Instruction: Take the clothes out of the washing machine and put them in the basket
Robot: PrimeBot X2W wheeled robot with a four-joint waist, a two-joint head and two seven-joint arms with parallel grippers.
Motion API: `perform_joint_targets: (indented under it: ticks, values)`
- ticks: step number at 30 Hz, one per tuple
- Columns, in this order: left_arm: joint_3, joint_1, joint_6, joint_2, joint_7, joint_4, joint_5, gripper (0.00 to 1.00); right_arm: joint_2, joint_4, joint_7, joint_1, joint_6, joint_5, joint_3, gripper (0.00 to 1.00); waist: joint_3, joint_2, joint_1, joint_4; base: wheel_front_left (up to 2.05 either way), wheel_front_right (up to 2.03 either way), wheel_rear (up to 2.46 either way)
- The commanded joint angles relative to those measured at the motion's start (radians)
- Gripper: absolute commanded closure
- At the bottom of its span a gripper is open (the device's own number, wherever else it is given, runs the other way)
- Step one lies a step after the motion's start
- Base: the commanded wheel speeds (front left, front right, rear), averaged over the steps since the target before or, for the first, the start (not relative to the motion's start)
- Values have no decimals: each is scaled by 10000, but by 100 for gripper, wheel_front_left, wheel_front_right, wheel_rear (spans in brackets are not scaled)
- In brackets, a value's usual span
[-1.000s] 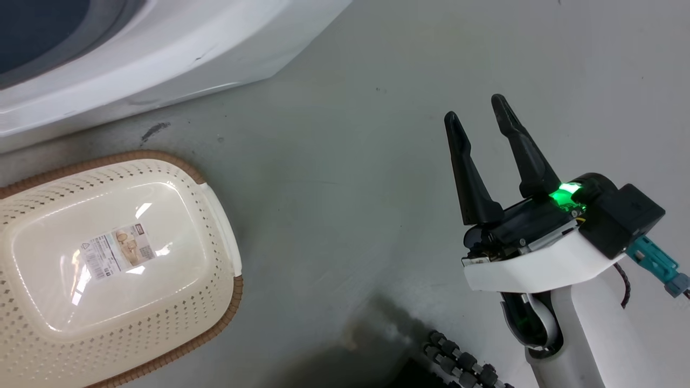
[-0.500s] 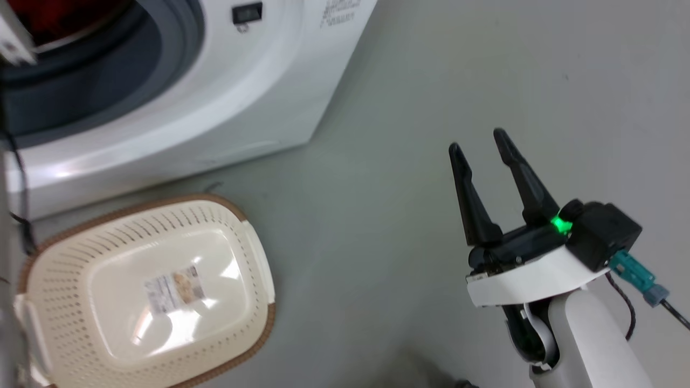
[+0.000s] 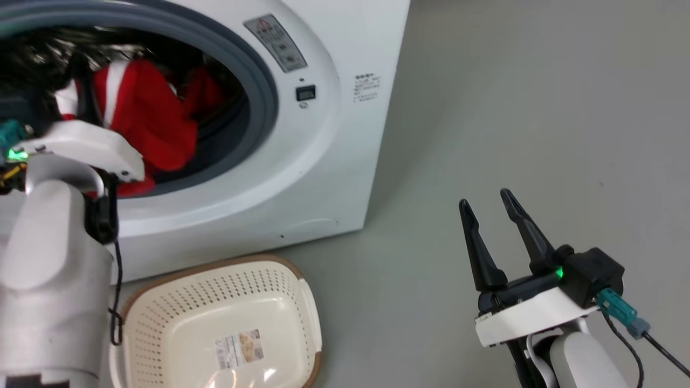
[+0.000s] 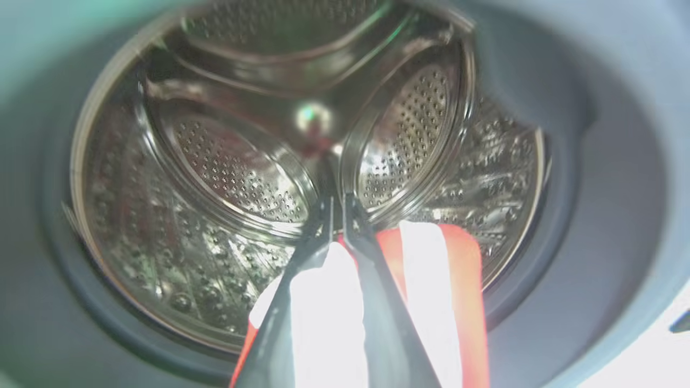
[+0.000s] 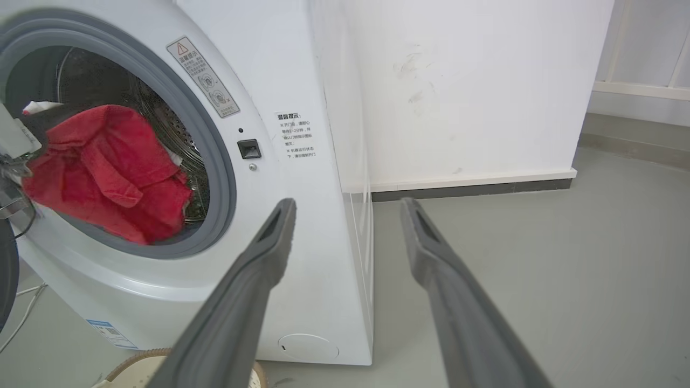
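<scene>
The white washing machine [image 3: 334, 161] stands at the upper left with its grey-rimmed porthole uncovered. Red clothes [image 3: 145, 124] with white stripes bulge out over the porthole's lower rim. In the left wrist view my left gripper [image 4: 338, 200] reaches into the steel drum [image 4: 226, 161], shut on a red and white garment [image 4: 447, 280]. On the floor just in front of the machine sits the cream basket [image 3: 161, 334], with only a label on its base. My right gripper [image 3: 484, 198] hovers open over bare floor to the right of the machine, holding nothing. The right wrist view also shows the clothes [image 5: 108, 172] and the basket's rim [image 5: 137, 360].
Grey floor [image 3: 539, 108] stretches right of the machine. A white wall with a dark skirting board [image 5: 469, 188] runs behind it. A black cable [image 3: 116, 280] hangs from my left forearm above the basket's left side.
The head camera has swung upward, bringing the porthole, the red clothes and my left arm into view, and the basket has slid down the picture. The right gripper stays open.
</scene>
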Motion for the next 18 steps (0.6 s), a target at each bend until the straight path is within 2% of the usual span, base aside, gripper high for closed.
perform_joint_targets:
  ticks: [1, 3, 8, 14, 18]
  values:
    - [63, 456, -18, -110, -64, -621, 12, 100, -3, 46, -30, 212, -5, -20, -64, 0, -604, 0, 3, 427, 0, 0, 0]
    - [126, 732, 4, -160, -65, -1108, 4, 100, -3, 53, -30, 281, -7, -49, -109, 0, -694, 0, 3, 485, 0, 0, 0]
    - [348, 2342, 210, -542, -50, -3678, 45, 100, -3, 34, -29, 599, -7, -175, -290, 0, -1065, 0, 3, 776, 0, 0, 0]
    - [259, 4411, 628, -890, 57, -6457, 95, 100, -3, -77, 46, 739, -5, -294, -372, 0, -1154, 0, 3, 1062, 0, 0, 0]
    - [112, 5841, 967, -1135, 361, -7839, 92, 100, -3, -183, 81, 783, -5, -312, -374, 0, -1033, 0, 3, 1188, 0, 0, 0]
